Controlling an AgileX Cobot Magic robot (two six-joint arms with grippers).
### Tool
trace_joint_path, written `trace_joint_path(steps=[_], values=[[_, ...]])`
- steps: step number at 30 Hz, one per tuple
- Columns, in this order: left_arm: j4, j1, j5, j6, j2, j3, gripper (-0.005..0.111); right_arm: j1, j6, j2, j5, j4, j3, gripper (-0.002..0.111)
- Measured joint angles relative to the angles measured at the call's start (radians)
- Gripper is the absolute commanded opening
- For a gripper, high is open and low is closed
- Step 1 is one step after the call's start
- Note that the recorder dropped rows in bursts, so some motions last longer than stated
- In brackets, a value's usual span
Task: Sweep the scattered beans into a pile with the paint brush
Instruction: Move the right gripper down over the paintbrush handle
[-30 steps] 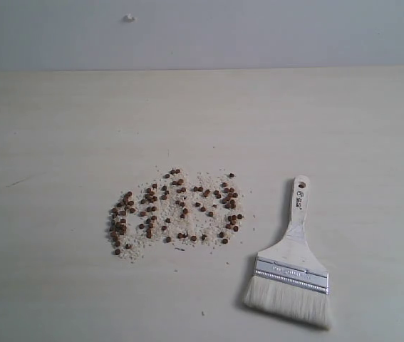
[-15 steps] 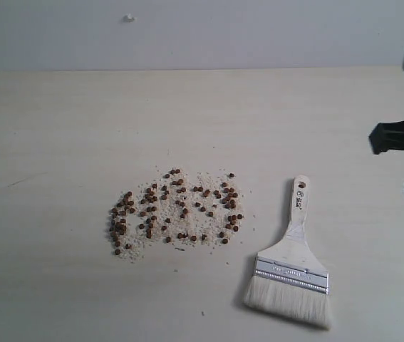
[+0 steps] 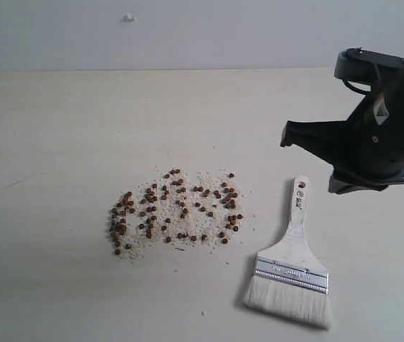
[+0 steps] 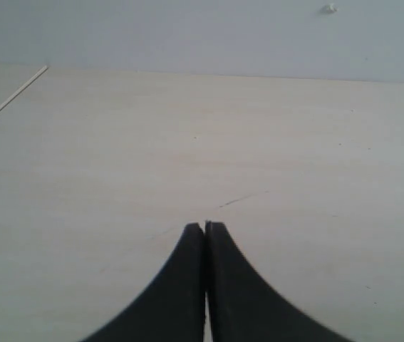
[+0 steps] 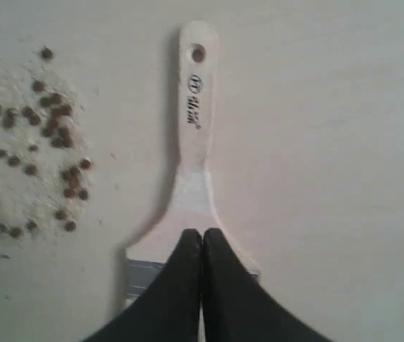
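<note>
Right gripper (image 5: 202, 234) closed, hovering over paint brush (image 3: 292, 258) handle, beans (image 3: 180, 203) beside

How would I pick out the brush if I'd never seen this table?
Start with the pale table. Right of the patch of reddish-brown beans, low in the exterior view, lies the paint brush. Unlike the tiny pellets, it is large and flat: whitish handle with a hole, silver band, off-white bristles.

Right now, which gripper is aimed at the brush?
The right gripper: its shut tips line up with the brush where the handle widens. The left gripper, also shut, faces table, with no brush in its view.
</note>
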State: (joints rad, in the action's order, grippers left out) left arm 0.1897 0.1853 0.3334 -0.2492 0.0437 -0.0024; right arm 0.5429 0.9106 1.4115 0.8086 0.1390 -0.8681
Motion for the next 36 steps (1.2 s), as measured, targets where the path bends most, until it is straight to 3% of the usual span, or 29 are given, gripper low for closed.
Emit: trace_joint_path(steps=[5, 8, 10, 16, 18, 29, 36], values=[[0.0, 0.0, 0.0, 0.0, 0.0, 0.0, 0.0, 0.002, 0.052, 0.067, -0.186, -0.035, 0.062, 0.0], [0.0, 0.0, 0.0, 0.0, 0.0, 0.0, 0.0, 0.002, 0.079, 0.134, -0.213, -0.026, 0.078, 0.007], [0.0, 0.0, 0.0, 0.0, 0.0, 0.0, 0.0, 0.002, 0.083, 0.174, -0.225, -0.009, 0.08, 0.014], [0.0, 0.0, 0.0, 0.0, 0.0, 0.0, 0.0, 0.002, 0.087, 0.279, -0.338, 0.016, 0.082, 0.048], [0.0, 0.0, 0.0, 0.0, 0.0, 0.0, 0.0, 0.002, 0.088, 0.296, -0.349, 0.037, 0.082, 0.053], [0.0, 0.0, 0.0, 0.0, 0.0, 0.0, 0.0, -0.064, 0.113, 0.326, -0.35, 0.08, 0.078, 0.053], [0.0, 0.0, 0.0, 0.0, 0.0, 0.0, 0.0, -0.064, -0.036, 0.366, -0.143, 0.013, -0.062, 0.053]])
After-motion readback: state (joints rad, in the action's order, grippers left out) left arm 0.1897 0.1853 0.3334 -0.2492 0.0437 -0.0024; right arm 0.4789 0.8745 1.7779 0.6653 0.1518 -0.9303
